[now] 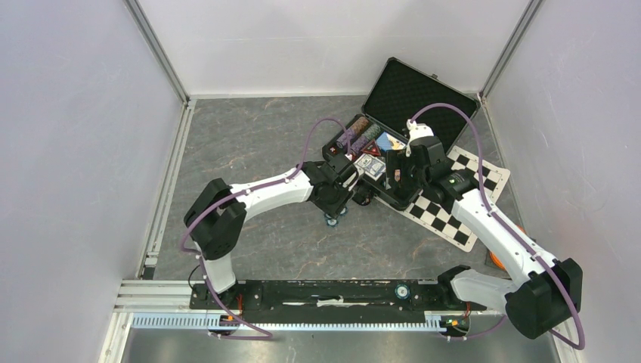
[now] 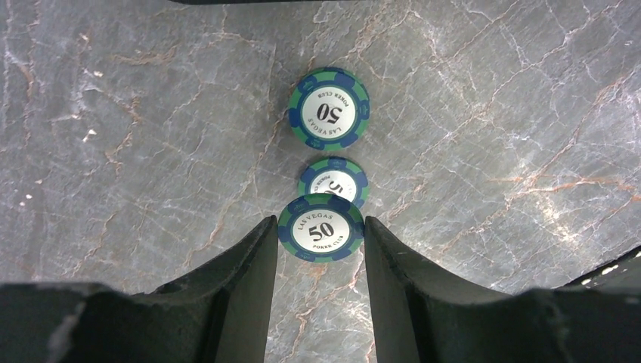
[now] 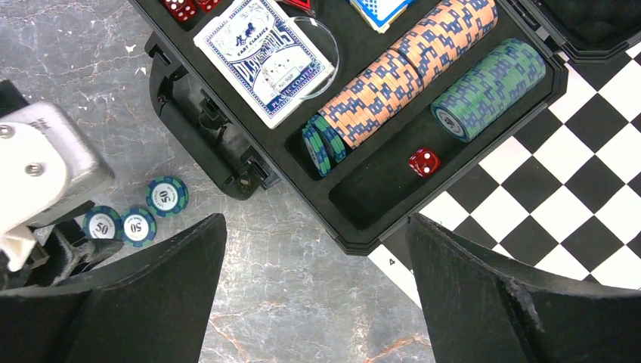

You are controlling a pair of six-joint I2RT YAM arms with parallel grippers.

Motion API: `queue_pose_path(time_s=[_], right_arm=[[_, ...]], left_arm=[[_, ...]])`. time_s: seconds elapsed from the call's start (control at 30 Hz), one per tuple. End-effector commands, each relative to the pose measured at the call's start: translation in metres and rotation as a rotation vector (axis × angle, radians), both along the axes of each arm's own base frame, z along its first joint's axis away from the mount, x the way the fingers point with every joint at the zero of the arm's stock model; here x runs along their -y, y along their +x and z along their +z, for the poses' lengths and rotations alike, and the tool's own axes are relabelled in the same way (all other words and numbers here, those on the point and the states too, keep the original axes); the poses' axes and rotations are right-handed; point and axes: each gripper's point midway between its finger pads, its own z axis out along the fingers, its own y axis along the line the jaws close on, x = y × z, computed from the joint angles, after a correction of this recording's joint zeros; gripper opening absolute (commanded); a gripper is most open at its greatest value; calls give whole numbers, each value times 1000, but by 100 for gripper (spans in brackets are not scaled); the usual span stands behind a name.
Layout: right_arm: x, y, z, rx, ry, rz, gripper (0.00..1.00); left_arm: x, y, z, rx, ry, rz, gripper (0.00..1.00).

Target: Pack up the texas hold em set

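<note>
The left pincer (image 2: 320, 224) pinches a chip (image 2: 320, 230) by its rim, low over the bench (image 2: 113, 113) just left of the open case (image 3: 378, 189), and the right pincer (image 3: 315, 221) hangs spread above the case; so thin a hold may slip, or knock the two chips (image 2: 329, 110) beside it.

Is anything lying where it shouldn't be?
Yes. Two teal chips lie on the table outside the black case, right beside it. The left gripper pinches a third chip. Inside the case, one red die sits alone in a chip groove, away from the other dice.
</note>
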Motion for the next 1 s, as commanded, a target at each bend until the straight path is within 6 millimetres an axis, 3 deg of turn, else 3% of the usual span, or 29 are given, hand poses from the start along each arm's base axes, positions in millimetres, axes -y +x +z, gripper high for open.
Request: queue_pose_path(time_s=[0.0, 0.67, 0.77, 0.87, 0.97], right_arm=[[0, 2, 7, 31, 19, -3, 94], [2, 4, 7, 24, 27, -7, 93], [3, 4, 7, 24, 29, -9, 93], [2, 4, 6, 20, 30, -7, 93], [3, 4, 5, 19, 31, -10, 94]], left_arm=[[17, 6, 0, -4, -35, -45, 51], [13, -4, -34, -69, 1, -52, 54], [10, -5, -38, -67, 9, -47, 60], [8, -4, -39, -61, 15, -43, 75], [8, -5, -40, -63, 18, -47, 77]])
